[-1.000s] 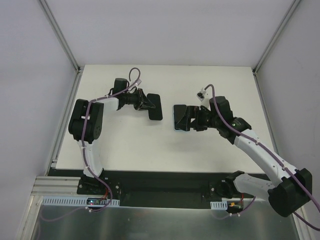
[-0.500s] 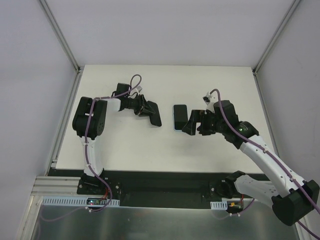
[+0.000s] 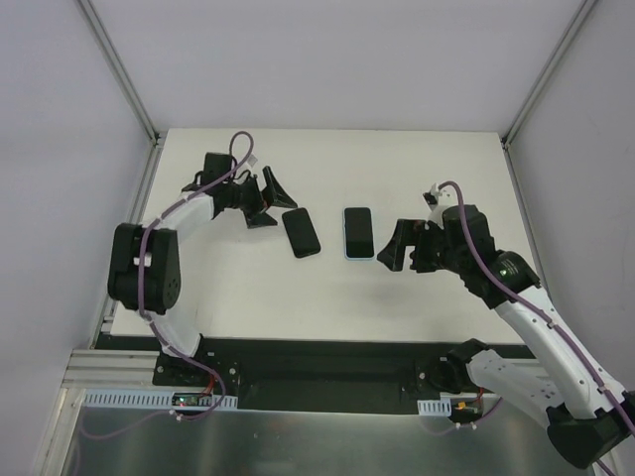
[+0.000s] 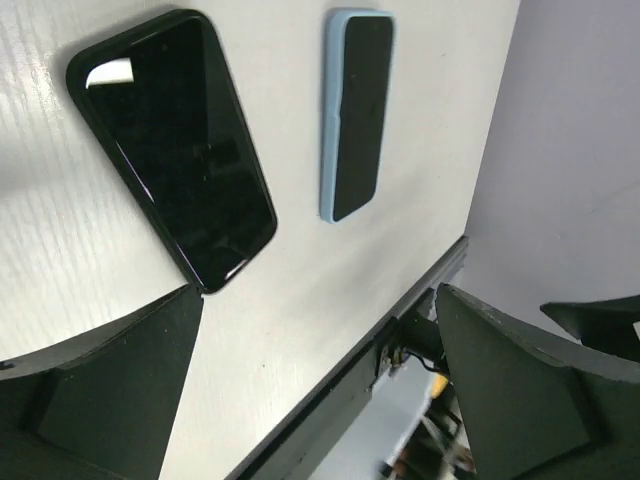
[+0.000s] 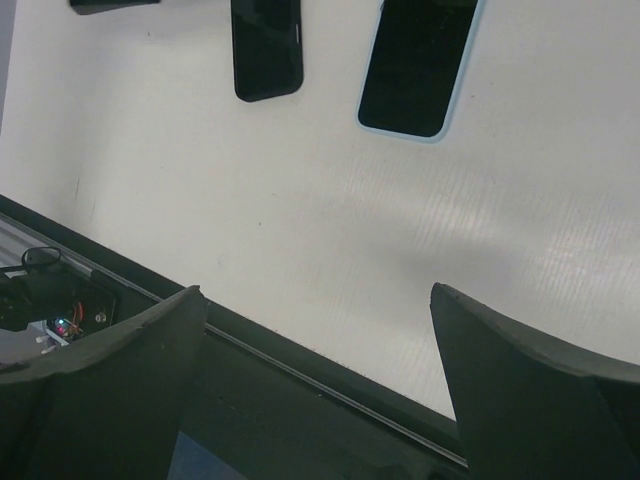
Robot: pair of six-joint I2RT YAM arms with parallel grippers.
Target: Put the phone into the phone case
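Observation:
The black phone case lies flat on the white table, its camera cutout showing white at one corner. Just to its right lies the phone, dark screen up with a light blue rim. My left gripper stands open just left of the case and holds nothing. My right gripper is open too, a short way right of the phone. In the left wrist view the case and phone lie ahead of the open left gripper. The right wrist view shows the phone and case beyond the open right gripper.
The table's black front rail runs close below my right gripper. Grey walls with metal corner posts enclose the table on the left, back and right.
My left gripper opened and let go of the black case, which now lies flat, then drew back to the left. My right gripper backed away to the right of the phone.

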